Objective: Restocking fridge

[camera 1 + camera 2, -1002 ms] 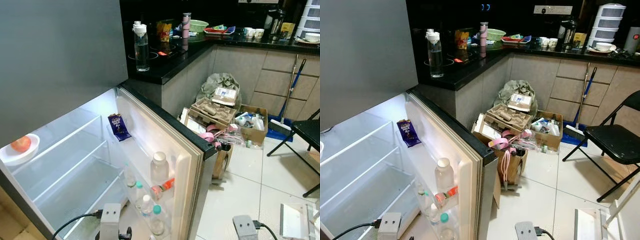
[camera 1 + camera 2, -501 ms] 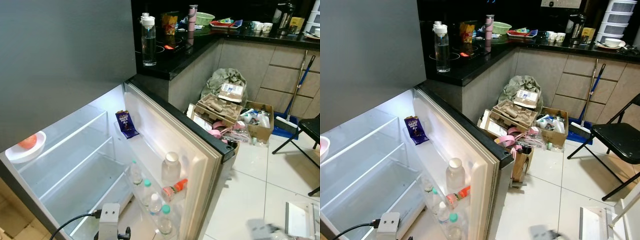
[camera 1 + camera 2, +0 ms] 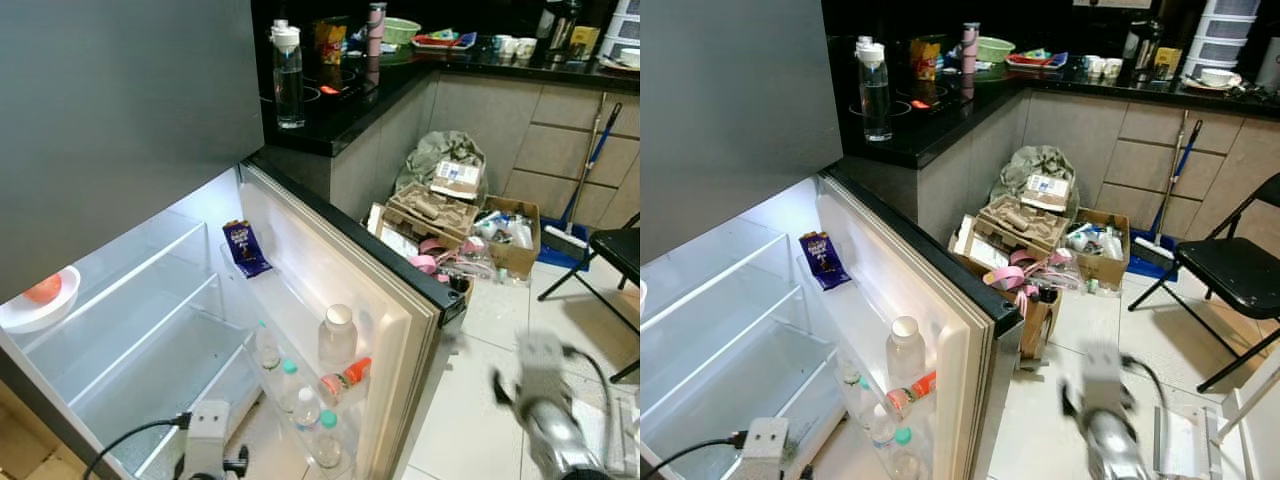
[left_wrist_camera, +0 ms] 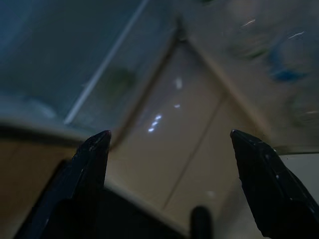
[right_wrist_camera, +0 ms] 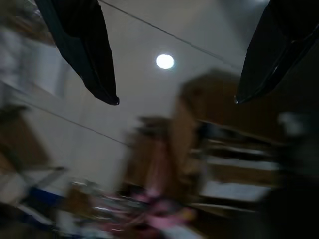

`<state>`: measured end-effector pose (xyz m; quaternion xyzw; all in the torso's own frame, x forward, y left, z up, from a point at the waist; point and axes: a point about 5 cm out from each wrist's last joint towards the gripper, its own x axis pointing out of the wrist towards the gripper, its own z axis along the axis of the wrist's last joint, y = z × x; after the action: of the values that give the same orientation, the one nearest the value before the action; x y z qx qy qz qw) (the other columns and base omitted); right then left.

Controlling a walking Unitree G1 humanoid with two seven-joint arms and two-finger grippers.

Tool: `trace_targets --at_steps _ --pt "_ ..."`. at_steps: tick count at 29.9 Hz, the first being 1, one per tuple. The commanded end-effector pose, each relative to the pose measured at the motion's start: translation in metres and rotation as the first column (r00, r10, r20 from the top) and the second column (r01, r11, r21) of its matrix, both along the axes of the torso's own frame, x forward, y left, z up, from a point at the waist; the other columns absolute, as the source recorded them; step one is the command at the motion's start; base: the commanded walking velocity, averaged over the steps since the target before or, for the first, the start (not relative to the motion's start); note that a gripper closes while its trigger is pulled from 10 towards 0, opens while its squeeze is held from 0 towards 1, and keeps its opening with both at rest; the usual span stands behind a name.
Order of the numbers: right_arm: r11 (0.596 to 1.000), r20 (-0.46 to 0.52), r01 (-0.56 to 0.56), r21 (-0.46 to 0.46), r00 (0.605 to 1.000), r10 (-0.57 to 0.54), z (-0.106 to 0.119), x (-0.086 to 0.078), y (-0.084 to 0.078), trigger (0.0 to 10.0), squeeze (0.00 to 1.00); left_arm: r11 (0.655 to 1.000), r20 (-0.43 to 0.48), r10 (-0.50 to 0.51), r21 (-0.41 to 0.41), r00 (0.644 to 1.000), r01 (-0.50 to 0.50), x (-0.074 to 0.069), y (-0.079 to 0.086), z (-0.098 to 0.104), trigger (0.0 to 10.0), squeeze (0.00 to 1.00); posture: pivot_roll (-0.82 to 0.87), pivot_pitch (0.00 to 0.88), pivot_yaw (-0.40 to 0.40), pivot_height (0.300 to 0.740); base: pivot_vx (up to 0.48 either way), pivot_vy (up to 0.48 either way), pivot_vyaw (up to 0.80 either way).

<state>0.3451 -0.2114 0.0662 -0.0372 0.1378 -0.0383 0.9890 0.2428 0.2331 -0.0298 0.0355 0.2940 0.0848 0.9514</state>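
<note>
1. Head views look down into the open fridge [image 3: 130, 330]: its glass shelves are nearly bare, with only a white bowl [image 3: 40, 305] holding an orange-red fruit [image 3: 43, 289] on the upper shelf at the far left
2. The fridge door [image 3: 340, 300] stands wide open; a purple chocolate packet [image 3: 243, 248] sits in its upper rack, and a white-capped bottle [image 3: 337, 336] with several small bottles [image 3: 296, 395] fill the lower rack
3. Left tool [image 4: 169, 164] hangs low in front of the fridge, fingers spread wide with nothing between them
4. Right tool [image 5: 177, 99] is likewise released and empty, its fingers apart; its arm [image 3: 545, 420] shows blurred over the tiled floor [image 3: 480, 400] to the right of the door, so it looks to be in motion
5. My reading: no item is in hand, and the step is closing the fridge door; the next move calls for bringing the right gripper to the outside of the open door and pushing it shut
6. In the way: cardboard boxes and clutter [image 3: 450, 225] piled on the floor beside the table, and a folding chair [image 3: 1230, 275] to the right
</note>
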Motion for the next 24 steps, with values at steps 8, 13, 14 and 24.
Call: trace_targets --at_steps 8,13,14,24 --pt "0.992 -0.061 -0.113 0.063 0.991 0.117 -0.02 -0.01 0.024 10.0 0.0 0.991 -0.169 0.099 0.102 0.981 -0.082 -0.052 0.042 -0.023 10.0 0.0 -0.03 0.097 -0.001 0.74 0.0 0.0 0.0" --pt "0.946 -0.074 -0.276 0.17 0.954 0.291 -0.027 -0.014 0.048 10.0 0.0 0.992 -0.295 0.095 0.108 0.951 -0.065 -0.086 0.045 -0.039 10.0 0.0 -0.03 0.097 -0.001 0.74 0.0 0.0 0.0" --pt "0.933 -0.071 -0.307 0.188 0.943 0.325 -0.027 -0.015 0.052 10.0 0.0 0.992 -0.307 0.095 0.108 0.947 -0.065 -0.089 0.045 -0.041 10.0 0.0 -0.03 0.097 -0.001 0.74 0.0 0.0 0.0" --pt "0.385 0.263 -0.728 0.568 0.603 0.753 0.013 -0.022 0.147 10.0 0.0 0.995 -0.393 0.052 0.095 0.918 -0.016 -0.112 0.035 -0.054 10.0 0.0 -0.03 0.094 0.001 0.74 0.0 0.0 0.0"
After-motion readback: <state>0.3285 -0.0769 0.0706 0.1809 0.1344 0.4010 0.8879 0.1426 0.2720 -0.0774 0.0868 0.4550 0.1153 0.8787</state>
